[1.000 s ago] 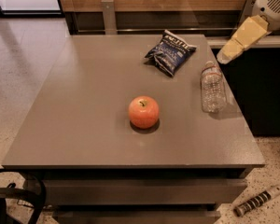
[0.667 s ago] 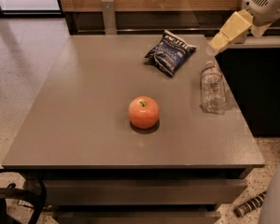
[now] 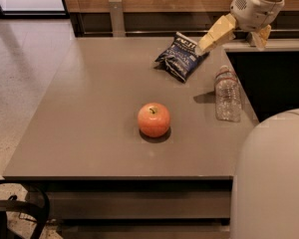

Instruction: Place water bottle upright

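Open worktop (image 3: 79, 133) at frame left. Apple (image 3: 153, 119) centre, chip bag (image 3: 181, 57) behind it. Water bottle (image 3: 227, 94) close to the right edge, attitude unclear. Claw (image 3: 231, 45) upper right, spread wide, empty; its arm is cut off at the top.

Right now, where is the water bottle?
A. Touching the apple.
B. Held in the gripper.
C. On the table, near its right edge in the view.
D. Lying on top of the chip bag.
C. The water bottle is on the table by its right edge, apart from the apple and the chip bag. The gripper is open and empty, above the far right corner.
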`<state>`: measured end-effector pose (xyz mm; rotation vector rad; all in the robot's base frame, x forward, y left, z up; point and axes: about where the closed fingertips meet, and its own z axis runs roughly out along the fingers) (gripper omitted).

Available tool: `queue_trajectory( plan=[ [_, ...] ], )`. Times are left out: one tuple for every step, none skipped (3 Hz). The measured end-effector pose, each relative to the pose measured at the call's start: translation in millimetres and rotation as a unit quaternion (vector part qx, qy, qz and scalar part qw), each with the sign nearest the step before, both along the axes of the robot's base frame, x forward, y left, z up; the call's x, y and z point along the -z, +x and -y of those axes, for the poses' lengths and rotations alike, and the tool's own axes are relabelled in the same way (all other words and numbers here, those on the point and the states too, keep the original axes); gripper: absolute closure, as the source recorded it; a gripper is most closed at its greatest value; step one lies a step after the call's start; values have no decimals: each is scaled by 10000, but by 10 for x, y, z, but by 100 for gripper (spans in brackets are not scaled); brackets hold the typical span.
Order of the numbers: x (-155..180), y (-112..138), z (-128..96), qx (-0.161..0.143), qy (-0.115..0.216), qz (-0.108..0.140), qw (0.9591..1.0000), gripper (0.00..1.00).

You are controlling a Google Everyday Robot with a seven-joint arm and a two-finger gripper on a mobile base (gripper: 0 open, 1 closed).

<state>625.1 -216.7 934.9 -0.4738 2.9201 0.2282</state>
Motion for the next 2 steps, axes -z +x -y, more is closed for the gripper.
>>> queue_trajectory(
  plan=[
    [142,49,-76,467,45,-267,9985,0],
    [302,61,-100,852,93,-539,9949,0]
  ],
)
